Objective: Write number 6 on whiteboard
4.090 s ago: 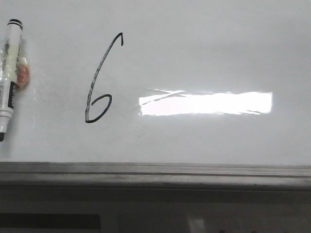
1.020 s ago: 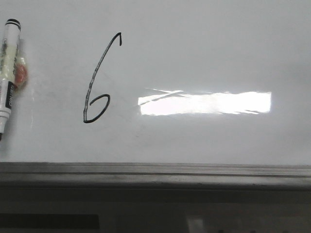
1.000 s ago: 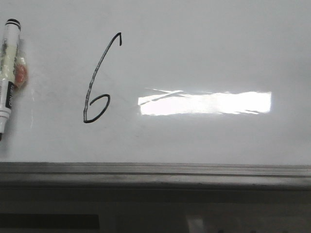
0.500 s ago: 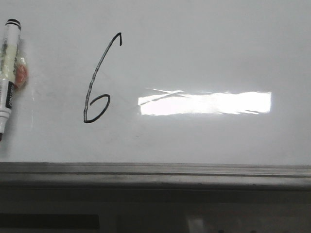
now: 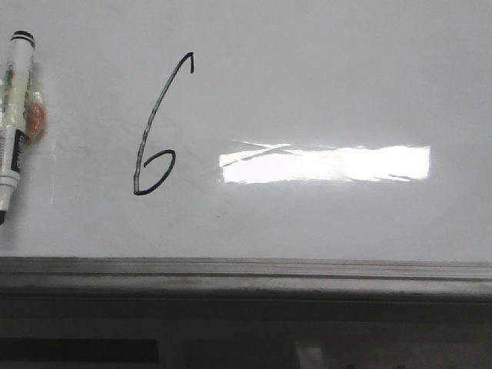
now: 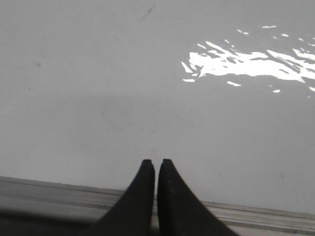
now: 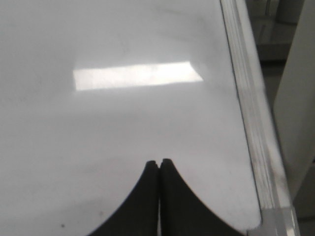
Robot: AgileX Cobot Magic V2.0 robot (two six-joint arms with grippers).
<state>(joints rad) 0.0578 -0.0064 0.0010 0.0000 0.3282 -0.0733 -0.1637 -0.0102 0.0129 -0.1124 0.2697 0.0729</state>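
Observation:
The number 6 (image 5: pixel 157 127) is drawn in thin black marker on the whiteboard (image 5: pixel 323 77), left of the bright glare. A white marker with a black cap (image 5: pixel 13 115) lies on the board at the far left. My left gripper (image 6: pixel 156 162) is shut and empty over bare board near its metal edge. My right gripper (image 7: pixel 159 161) is shut and empty over bare board near the right edge. Neither gripper shows in the front view.
A grey metal strip (image 5: pixel 246 269) edges the board at the front, with a dark ledge (image 5: pixel 246 323) below. A small orange-pink object (image 5: pixel 35 119) lies beside the marker. The board's right edge strip (image 7: pixel 251 108) shows in the right wrist view.

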